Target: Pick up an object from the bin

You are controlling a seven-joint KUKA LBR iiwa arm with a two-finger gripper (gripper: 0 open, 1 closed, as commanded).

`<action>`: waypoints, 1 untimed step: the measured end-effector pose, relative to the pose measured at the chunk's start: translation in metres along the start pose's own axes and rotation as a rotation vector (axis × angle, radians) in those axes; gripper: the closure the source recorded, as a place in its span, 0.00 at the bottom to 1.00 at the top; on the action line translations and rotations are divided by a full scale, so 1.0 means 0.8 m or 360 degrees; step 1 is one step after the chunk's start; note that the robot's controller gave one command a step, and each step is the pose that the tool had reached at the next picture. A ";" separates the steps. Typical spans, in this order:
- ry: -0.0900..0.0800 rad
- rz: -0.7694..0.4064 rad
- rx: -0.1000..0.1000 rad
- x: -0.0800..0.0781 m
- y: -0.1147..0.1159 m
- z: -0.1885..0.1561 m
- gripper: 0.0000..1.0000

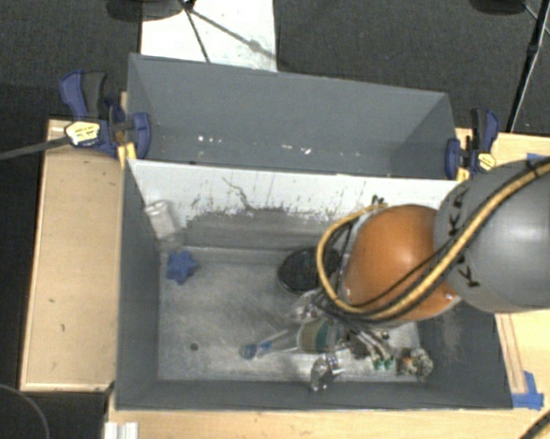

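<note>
The arm's orange-covered wrist is reaching from the right into the grey metal bin, hanging low near its front wall. The jaws are sitting just beside the right end of a slim blue-tipped stick-like tool lying on the bin floor. Whether they are apart or together, I cannot tell. A black round object is lying just behind, and a small blue lump well to the left.

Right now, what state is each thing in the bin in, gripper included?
gripper: low in the bin, at the blue-handled stick's right end.
blue-handled stick: lying flat on the floor.
clear cup: in the far left corner, apart from the rest.
blue lump: loose on the floor, alone.
dark round thing: on the floor, partly behind the arm.
small heap: loose, right of the gripper.
</note>
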State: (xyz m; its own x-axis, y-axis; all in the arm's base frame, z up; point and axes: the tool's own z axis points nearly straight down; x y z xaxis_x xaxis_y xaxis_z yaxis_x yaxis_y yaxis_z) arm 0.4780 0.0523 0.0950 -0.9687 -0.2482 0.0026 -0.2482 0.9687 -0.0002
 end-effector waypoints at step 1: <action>-0.0006 0.0008 -0.0002 -0.002 0.002 -0.003 1.00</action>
State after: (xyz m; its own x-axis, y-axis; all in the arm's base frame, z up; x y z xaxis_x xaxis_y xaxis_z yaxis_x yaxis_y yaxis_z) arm 0.4788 0.0543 0.0971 -0.9699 -0.2433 -0.0014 -0.2433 0.9699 0.0010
